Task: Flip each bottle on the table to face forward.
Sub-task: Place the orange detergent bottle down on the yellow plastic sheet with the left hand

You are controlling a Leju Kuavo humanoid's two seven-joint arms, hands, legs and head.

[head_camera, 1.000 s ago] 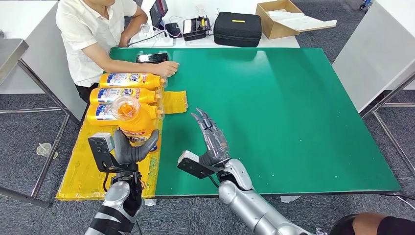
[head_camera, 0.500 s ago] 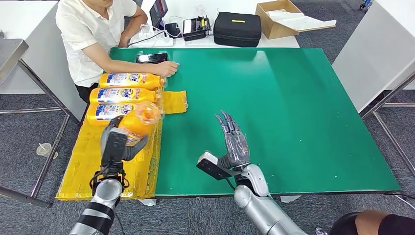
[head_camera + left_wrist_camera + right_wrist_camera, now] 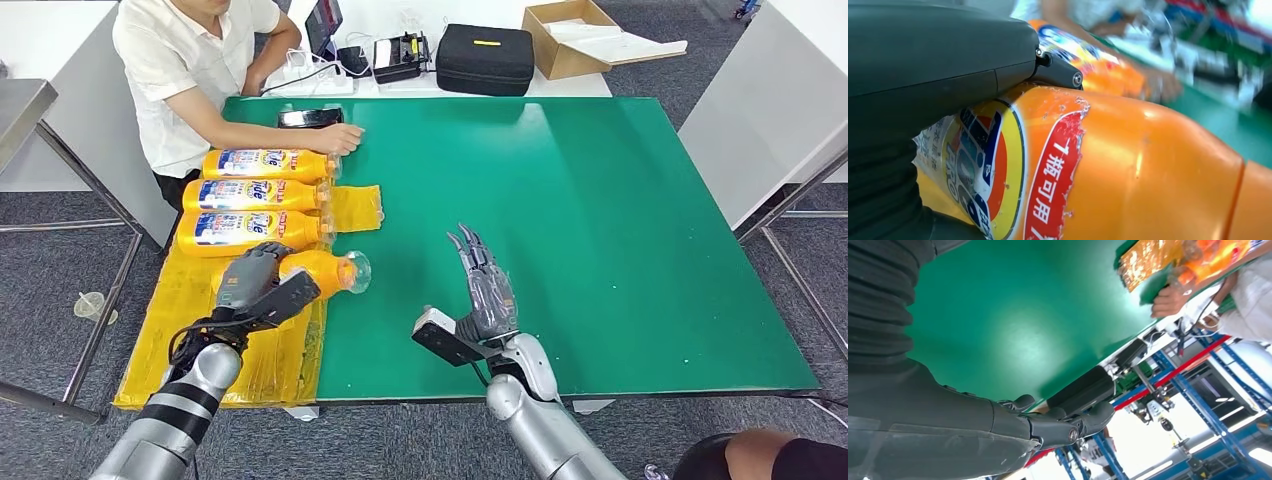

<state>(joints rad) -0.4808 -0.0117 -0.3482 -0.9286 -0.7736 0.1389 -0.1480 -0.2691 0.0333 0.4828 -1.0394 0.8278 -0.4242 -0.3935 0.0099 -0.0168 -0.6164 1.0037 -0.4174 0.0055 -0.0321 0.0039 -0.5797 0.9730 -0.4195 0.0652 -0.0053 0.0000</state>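
While my left hand (image 3: 262,288) grips the orange bottle (image 3: 318,272) around its body, the bottle lies on its side over the yellow sheet (image 3: 170,340) at the left edge of the green table (image 3: 600,200), its clear cap end pointing toward the table's middle. My fingers wrap over the top of the bottle, and in the left wrist view its label (image 3: 993,175), blue and red on yellow with a red strip of characters, sits between my index finger and thumb (image 3: 948,65).

Three more bottles lie side by side on the far part of the yellow sheet, all with labels up: the nearest one (image 3: 248,230) just beyond the bottle I hold, the middle one (image 3: 255,194) touching it, and the far one (image 3: 268,162) beside that.

My right hand (image 3: 484,290) holds nothing; its fingers are straight and apart, raised above the green table well to the right of the bottles.

A person in a white shirt (image 3: 185,60) sits at the far left corner, one hand (image 3: 345,140) resting on the table next to the far bottle. A black phone (image 3: 311,118) lies on the table by that hand. Beyond the table stand a black case (image 3: 487,58) and an open cardboard box (image 3: 575,35).
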